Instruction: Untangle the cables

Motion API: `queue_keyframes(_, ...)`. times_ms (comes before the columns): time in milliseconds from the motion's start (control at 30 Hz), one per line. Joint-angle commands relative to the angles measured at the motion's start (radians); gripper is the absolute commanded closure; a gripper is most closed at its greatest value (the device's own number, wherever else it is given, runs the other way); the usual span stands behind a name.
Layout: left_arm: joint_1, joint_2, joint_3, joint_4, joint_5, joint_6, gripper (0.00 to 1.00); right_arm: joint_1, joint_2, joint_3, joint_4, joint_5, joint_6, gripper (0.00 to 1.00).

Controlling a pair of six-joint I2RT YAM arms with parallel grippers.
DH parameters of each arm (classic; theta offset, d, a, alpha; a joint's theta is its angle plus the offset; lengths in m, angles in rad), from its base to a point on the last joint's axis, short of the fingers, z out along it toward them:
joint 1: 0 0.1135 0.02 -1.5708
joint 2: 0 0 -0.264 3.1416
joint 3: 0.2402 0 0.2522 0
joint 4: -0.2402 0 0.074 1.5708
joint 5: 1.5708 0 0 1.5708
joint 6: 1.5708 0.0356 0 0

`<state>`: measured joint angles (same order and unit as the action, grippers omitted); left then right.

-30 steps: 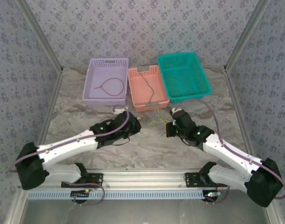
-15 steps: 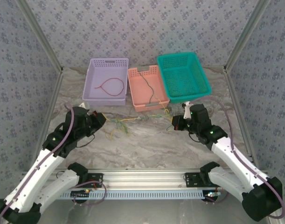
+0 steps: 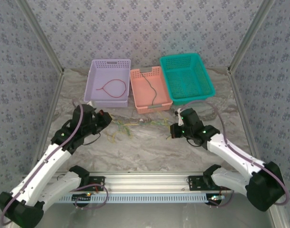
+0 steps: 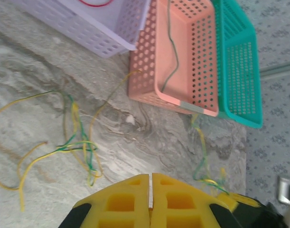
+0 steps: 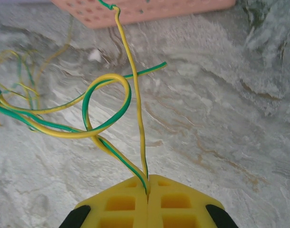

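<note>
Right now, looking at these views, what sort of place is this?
Probably a robot test cell, not a home: patterned walls on metal frame posts, two arms bolted to a rail, and sorting baskets beside loose cables on a marble-look table.

High rear overview, wrist close-ups, shared cables (image 5: 108, 76)

Bright, even, diffuse overhead light, no glare, only faint soft shadows under the arms on the worktop (image 3: 149, 147); wrist views crisp on the cables (image 5: 110, 76) with slight wide-angle stretch at the edges, top view softer, thin strands barely resolved there.
</note>
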<state>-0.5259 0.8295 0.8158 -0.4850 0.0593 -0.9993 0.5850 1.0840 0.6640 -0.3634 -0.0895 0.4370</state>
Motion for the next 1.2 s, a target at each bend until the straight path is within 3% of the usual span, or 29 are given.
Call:
queue_keyframes(0,-0.083,0.053,-0.016,0.155,0.029,-0.030,1.00,0.045,0.122,0.046,-0.016,0.041,-0.002,0.99)
queue_keyframes(167,-0.197,0.152,-0.040,0.247,-0.013,-0.045,1.00,0.134,0.263,0.093,-0.036,0.120,0.019,0.73)
queue_keyframes(300,-0.253,0.174,-0.066,0.268,-0.033,-0.044,1.00,0.159,0.207,0.098,-0.048,0.165,0.052,0.51)
queue_keyframes(400,-0.280,0.163,-0.082,0.258,-0.044,-0.032,1.00,0.155,0.117,0.103,-0.076,0.195,0.075,0.44)
queue_keyframes(533,-0.304,0.141,-0.098,0.233,-0.055,-0.018,1.00,0.106,0.046,0.104,-0.088,0.230,0.135,0.40)
queue_keyframes(667,-0.316,0.120,-0.121,0.227,-0.059,-0.022,1.00,0.038,0.083,0.101,-0.051,0.227,0.218,0.39)
queue_keyframes(833,-0.323,0.103,-0.142,0.227,-0.077,-0.032,1.00,0.030,0.111,0.059,-0.011,0.233,0.311,0.38)
queue_keyframes(1000,-0.323,0.101,-0.159,0.239,-0.087,-0.041,1.00,0.037,0.003,-0.021,-0.049,0.309,0.373,0.37)
queue_keyframes(1167,-0.325,0.115,-0.153,0.253,-0.087,-0.041,1.00,0.088,-0.051,-0.068,-0.050,0.302,0.459,0.43)
